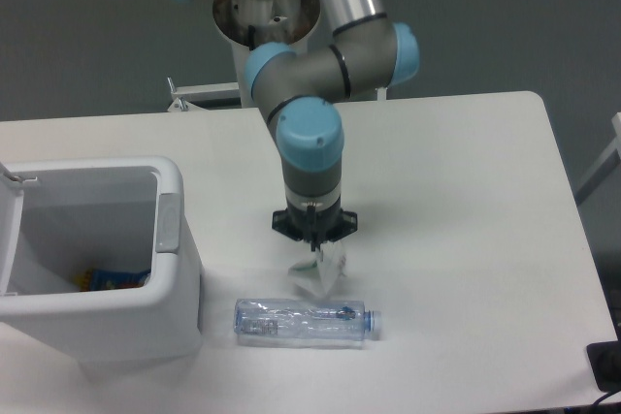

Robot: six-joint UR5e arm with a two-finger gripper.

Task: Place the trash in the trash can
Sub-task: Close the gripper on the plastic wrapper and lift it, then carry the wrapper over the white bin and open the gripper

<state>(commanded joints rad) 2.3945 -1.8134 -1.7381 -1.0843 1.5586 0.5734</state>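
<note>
One gripper (315, 251) pinching wrapper (320, 273)

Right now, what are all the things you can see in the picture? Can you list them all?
Wrapper: one, white and crumpled, held in the pincer, just behind the bottle.
Bottle: one, clear with a bluish label and cap, lying on its side near the front of the table.
Trash can: one, white with a grey tab, at the left, open.
Something colourful: blue, yellow and red, at the bottom inside the trash can; cannot tell what it is.
Table: one, white.
Robot arm: one, grey with light blue joints, reaching down from the back.
Pincer: one, black, closed on the wrapper.
</note>
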